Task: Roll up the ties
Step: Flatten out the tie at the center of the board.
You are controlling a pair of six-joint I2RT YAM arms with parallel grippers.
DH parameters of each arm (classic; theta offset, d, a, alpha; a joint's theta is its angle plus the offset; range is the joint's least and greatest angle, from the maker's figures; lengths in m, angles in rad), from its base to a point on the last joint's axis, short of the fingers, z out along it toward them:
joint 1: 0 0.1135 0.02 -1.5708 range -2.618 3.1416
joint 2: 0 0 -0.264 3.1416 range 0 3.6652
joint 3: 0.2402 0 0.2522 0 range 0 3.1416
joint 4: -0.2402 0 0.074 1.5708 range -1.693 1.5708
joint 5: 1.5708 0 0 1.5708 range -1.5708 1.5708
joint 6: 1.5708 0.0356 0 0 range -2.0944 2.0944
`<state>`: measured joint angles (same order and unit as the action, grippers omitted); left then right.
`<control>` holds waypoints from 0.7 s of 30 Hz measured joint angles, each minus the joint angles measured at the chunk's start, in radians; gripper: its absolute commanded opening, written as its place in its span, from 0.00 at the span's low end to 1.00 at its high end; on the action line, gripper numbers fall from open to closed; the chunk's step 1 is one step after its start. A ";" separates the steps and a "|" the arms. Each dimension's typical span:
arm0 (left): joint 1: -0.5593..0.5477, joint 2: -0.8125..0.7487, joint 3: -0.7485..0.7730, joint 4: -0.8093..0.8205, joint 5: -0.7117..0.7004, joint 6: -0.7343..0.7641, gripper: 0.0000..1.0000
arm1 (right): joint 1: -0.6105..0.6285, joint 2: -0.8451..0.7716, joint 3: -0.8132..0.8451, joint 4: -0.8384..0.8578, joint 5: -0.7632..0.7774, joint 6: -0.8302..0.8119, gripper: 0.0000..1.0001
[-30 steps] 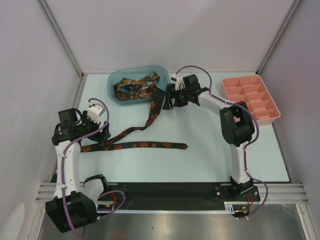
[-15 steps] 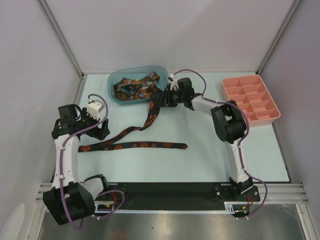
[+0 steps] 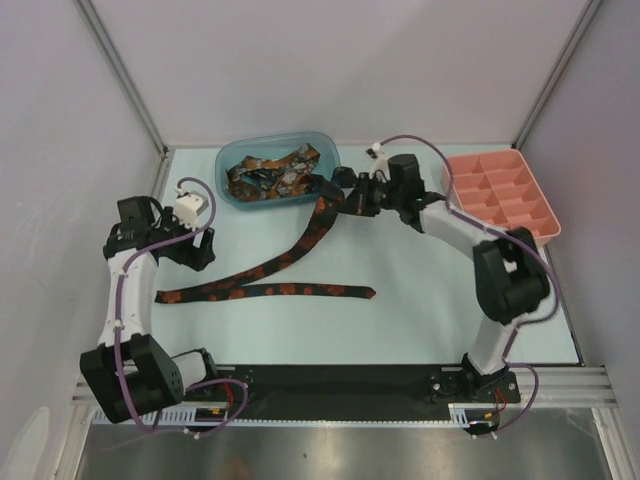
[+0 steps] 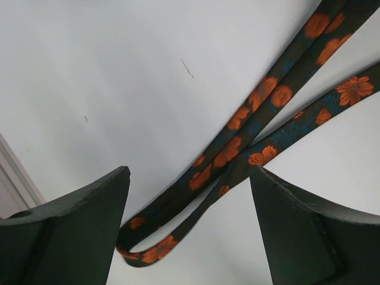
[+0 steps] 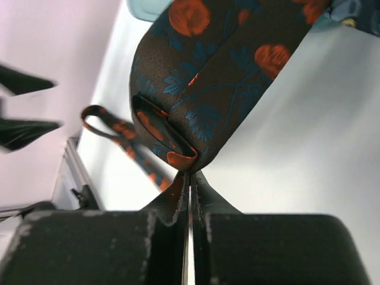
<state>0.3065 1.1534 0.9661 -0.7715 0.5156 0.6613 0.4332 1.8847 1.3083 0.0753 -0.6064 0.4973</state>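
Note:
One tie (image 3: 290, 291) lies folded on the table. Its lower strand runs right, and its upper strand (image 3: 300, 240) rises toward the bin. My right gripper (image 3: 342, 196) is shut on that strand's wide end beside the bin. In the right wrist view the tie (image 5: 219, 77) bunches above the gripper (image 5: 190, 172), pinched between closed jaws. My left gripper (image 3: 197, 254) hovers open at the left, near the tie's folded end. In the left wrist view the gripper (image 4: 190, 172) stands wide, with the fold of the tie (image 4: 178, 225) on the table between its fingers, untouched.
A blue bin (image 3: 222, 170) at the back holds several more patterned ties (image 3: 270, 175). A pink compartment tray (image 3: 452, 180) stands at the back right. Walls close in the table on the left, right and back.
My right gripper has shut on the tie's wide end and lifted it. The left arm has shifted slightly toward the back, still open.

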 measured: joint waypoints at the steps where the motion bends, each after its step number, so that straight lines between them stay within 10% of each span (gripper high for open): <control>1: 0.000 0.023 0.012 -0.004 0.001 0.014 0.88 | -0.012 -0.078 -0.043 -0.021 0.004 0.000 0.00; 7: 0.000 0.166 0.071 -0.045 -0.001 0.119 0.87 | -0.069 -0.372 -0.241 -0.098 0.063 0.004 0.00; 14: -0.004 0.300 0.097 -0.145 -0.009 0.292 0.84 | -0.127 -0.343 -0.354 -0.256 0.150 0.043 0.01; 21: -0.148 0.347 0.111 -0.196 -0.019 0.406 0.83 | -0.201 -0.383 -0.364 -0.416 0.177 0.034 0.31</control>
<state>0.1585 1.5002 1.0775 -0.9676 0.4961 1.0668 0.2321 1.5013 0.9440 -0.3408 -0.4297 0.5316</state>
